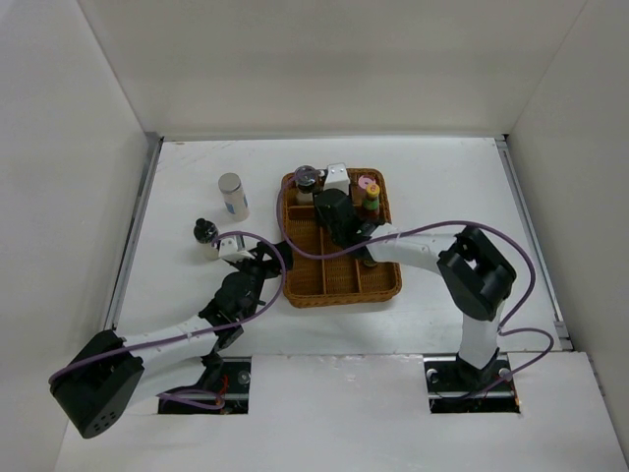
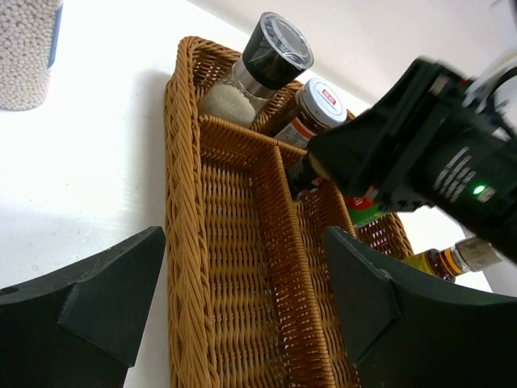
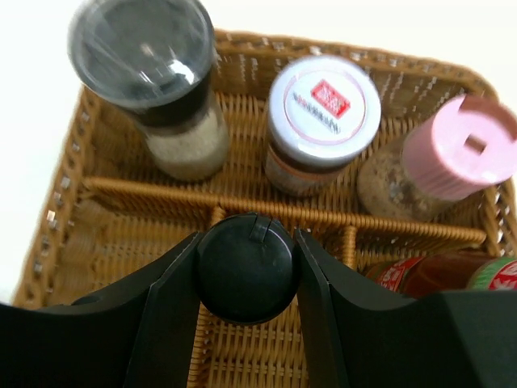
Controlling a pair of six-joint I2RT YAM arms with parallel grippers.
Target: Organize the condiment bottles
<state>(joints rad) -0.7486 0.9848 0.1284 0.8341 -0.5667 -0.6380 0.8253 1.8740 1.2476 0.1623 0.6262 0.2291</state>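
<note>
The right gripper (image 3: pixel 246 267) has its fingers (image 3: pixel 174 307) closed on a black-capped bottle (image 3: pixel 246 279). The bottle is upright with its long axis vertical, so the wrist camera sees the cap end-on. It hangs over a middle compartment of the wicker tray (image 3: pixel 69 162), just short of the cross divider.

Beyond that divider, the back compartment holds three upright pieces in a row: a grinder (image 3: pixel 145 56) to the left of the fingers, a white-lidded jar (image 3: pixel 323 101) straight ahead, and a pink-lidded jar (image 3: pixel 468 149) to the right. Just right of the fingers stands a bottle with a red and green label (image 3: pixel 460 275).

The left gripper (image 2: pixel 246 271) is spread wide and holds nothing — its fingers straddle the tray's near side wall. Left of them, on the table top, are a black-lidded jar (image 1: pixel 205 234) and, farther out, a white cylinder (image 1: pixel 233 197).
</note>
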